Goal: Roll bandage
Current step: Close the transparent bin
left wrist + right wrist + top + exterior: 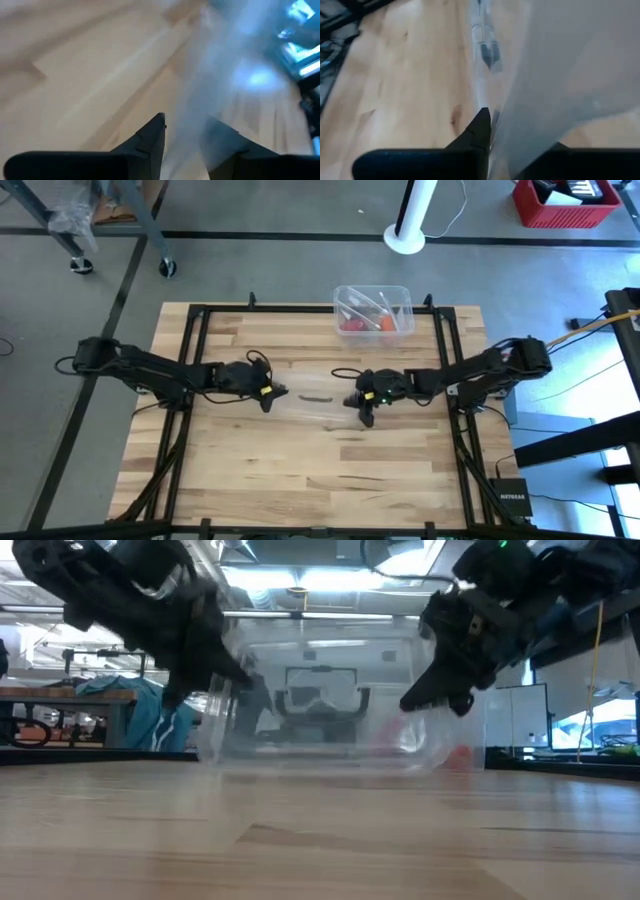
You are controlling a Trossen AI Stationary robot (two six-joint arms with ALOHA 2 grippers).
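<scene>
At the middle of the table (250, 480), only the right gripper held a clear plastic bag (315, 402), which reached toward the left gripper. The left gripper (270, 396) was part open at its left end, the right gripper (362, 408) pinched its right end. Something pink-red, perhaps the bandage (352, 326), lay in the box (374, 311) at the far edge.

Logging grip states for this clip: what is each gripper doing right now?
Left gripper: part open near one end of the clear bag.
Right gripper: closed on the bag's other end.
</scene>
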